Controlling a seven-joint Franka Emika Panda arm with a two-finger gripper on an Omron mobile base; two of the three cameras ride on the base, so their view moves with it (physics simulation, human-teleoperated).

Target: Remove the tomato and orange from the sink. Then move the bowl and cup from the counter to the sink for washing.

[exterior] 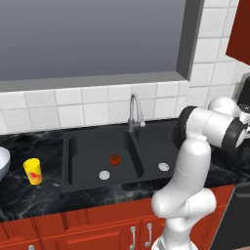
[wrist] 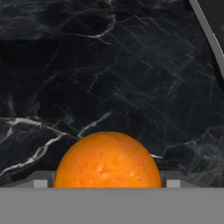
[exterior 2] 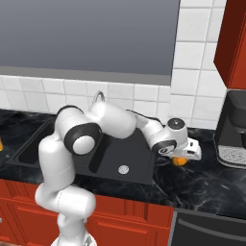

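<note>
A: Where is the orange (wrist: 107, 159) sitting?
B: Low in the hand view, on the black worktop (wrist: 109, 65), between the fingers, which are standing wide apart.
A: And elsewhere?
B: In the left base view, the tomato (exterior: 114, 159) is lying mid-frame in the sink (exterior: 88, 151); the cup (exterior: 33, 171) is standing at left beside the bowl (exterior: 3, 162).

Two cameras sit behind the arm, high up, looking forward and down. Both see the sink (exterior: 117, 156) and the dark surface (exterior 2: 202, 185), one from the left, one from the right. The hand camera looks down, very near the orange (wrist: 107, 161).
</note>
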